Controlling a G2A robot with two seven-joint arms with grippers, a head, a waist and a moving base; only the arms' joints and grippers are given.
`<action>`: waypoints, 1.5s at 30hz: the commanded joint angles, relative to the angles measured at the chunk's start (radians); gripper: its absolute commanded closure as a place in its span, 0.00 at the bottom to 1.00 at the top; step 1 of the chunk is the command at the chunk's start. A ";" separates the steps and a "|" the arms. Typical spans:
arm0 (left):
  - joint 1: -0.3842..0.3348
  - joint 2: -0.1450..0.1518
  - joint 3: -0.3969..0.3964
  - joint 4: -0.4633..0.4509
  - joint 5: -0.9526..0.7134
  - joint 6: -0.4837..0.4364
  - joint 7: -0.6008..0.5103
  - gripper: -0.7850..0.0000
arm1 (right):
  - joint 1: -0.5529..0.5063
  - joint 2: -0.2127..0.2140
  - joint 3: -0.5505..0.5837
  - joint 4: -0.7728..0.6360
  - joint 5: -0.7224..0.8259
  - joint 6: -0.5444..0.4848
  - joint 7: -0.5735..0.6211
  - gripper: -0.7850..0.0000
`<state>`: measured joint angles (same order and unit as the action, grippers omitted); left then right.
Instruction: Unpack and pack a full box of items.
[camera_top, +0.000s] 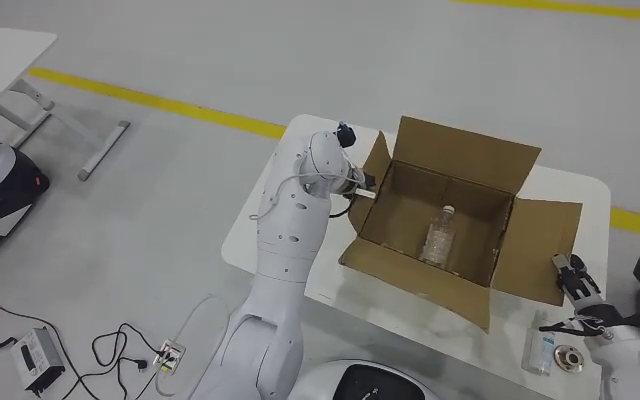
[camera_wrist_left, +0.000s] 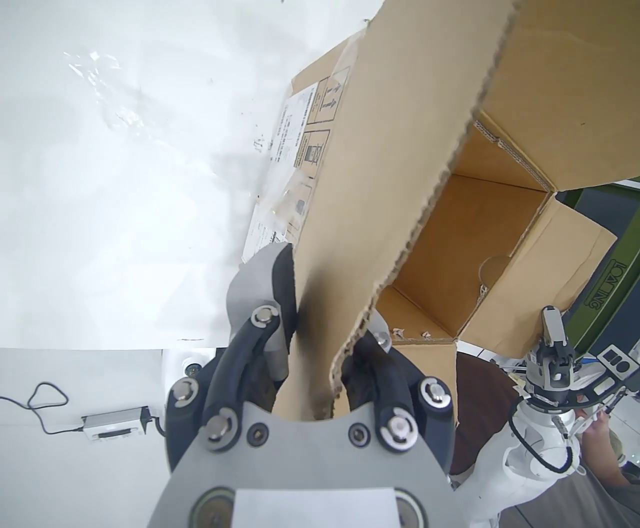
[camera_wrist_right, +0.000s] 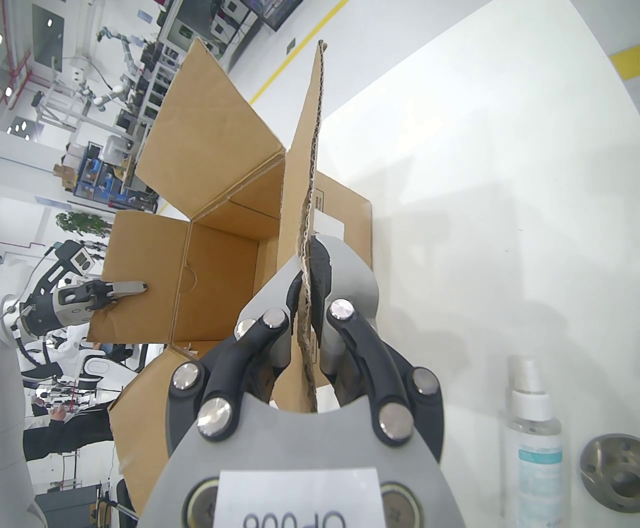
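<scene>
My left claw (camera_wrist_left: 325, 310) is open around the left flap (camera_wrist_left: 390, 150) of the open brown cardboard box (camera_top: 450, 188). My right claw (camera_wrist_right: 307, 280) pinches its right flap (camera_top: 545, 250). A clear plastic bottle (camera_top: 438, 236) sits inside. Uneven pulling could tear these frayed edges, or drag the box into the clear spray bottle (camera_wrist_right: 532, 430) on the white table (camera_wrist_right: 500, 150).
</scene>
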<state>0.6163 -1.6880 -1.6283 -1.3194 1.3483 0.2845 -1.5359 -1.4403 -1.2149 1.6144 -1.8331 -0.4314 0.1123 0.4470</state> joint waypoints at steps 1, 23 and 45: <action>-0.004 -0.002 -0.004 0.008 0.044 0.000 0.000 0.00 | 0.001 0.001 0.000 0.004 -0.002 0.000 0.001 1.00; 0.038 -0.038 0.098 -0.258 0.072 0.000 0.000 0.00 | -0.003 0.002 0.107 -0.109 -0.001 0.103 -0.171 0.00; 0.040 -0.039 0.101 -0.267 0.067 0.000 0.000 0.00 | -0.230 0.049 0.277 -0.331 -0.531 0.069 0.199 1.00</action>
<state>0.6567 -1.7269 -1.5270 -1.5861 1.4152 0.2842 -1.5359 -1.6701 -1.1655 1.8917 -2.1641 -0.9622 0.1813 0.6458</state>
